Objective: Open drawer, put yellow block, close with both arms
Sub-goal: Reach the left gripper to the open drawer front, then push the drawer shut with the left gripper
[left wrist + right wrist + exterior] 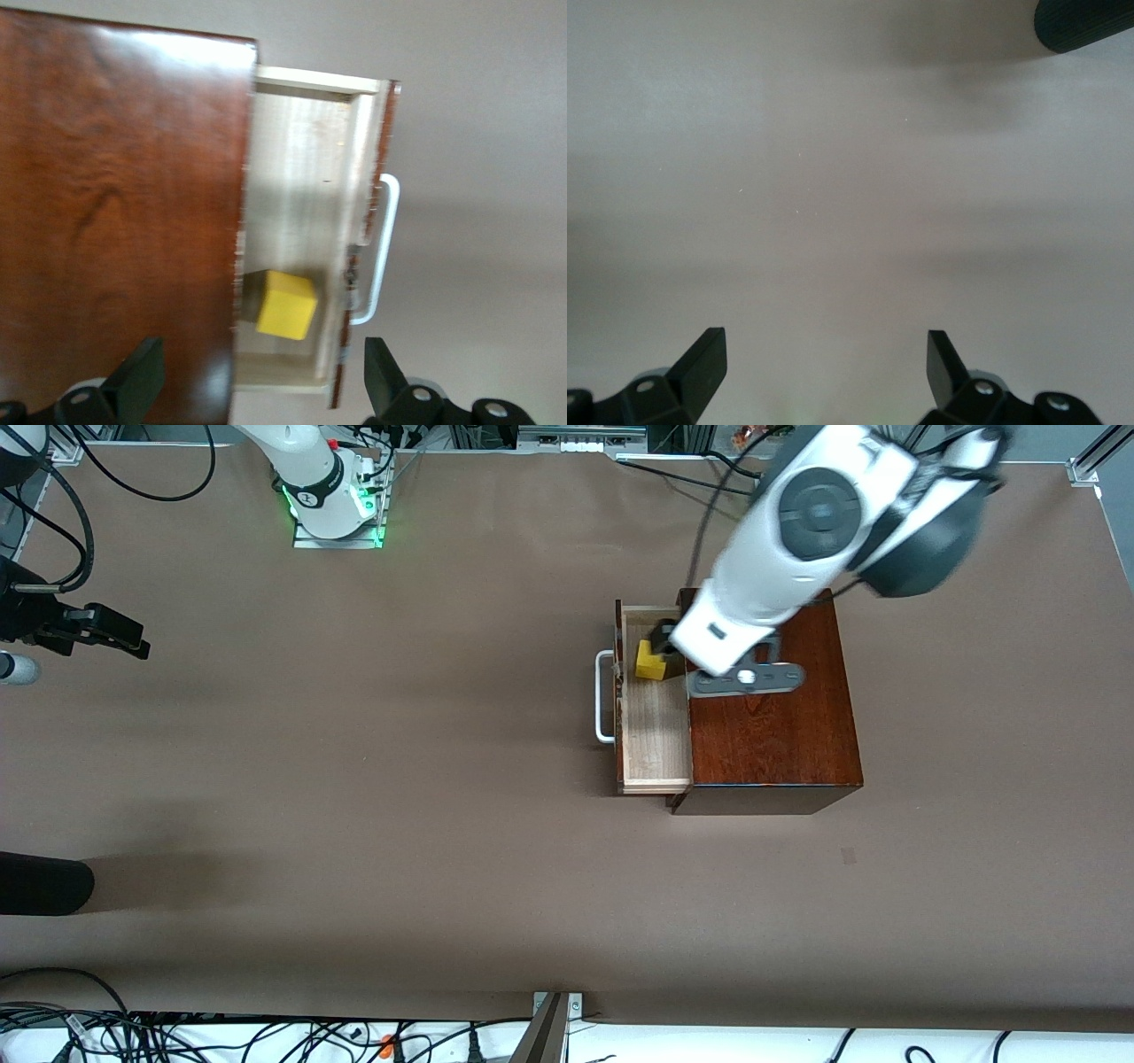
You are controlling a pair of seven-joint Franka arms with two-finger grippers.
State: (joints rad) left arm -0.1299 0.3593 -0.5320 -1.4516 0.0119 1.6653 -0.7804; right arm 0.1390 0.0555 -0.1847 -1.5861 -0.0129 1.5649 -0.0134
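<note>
Drawer: the drawer (654,731) is standing pulled out of the dark box (769,700) toward the right arm's end of the bench (399,779), its white handle (603,695) facing that way.
Yellow block: the yellow block (651,662) is lying inside the drawer, at the end farther from the front camera, close to the box's edge; in the left wrist view the yellow block (285,305) is sitting free on the pale wood floor.
Left hand: the left hand (257,376) is hanging over the drawer and the edge of the box, its fingers (137,376) spread wide with nothing between them; the block is lying below the gap, not touched.
Obstruction: in the front view the left arm (797,540) is covering part of the box top and the drawer's far end, so the hand itself is probably only half showing there.
Right hand: the right hand (826,372) is waiting over bare bench at the right arm's end, fingers parted wide and holding nothing.
Other things: a black rounded object (44,886) is lying at the bench edge at the right arm's end, nearer the front camera; cables (177,1036) are trailing along the near edge.
</note>
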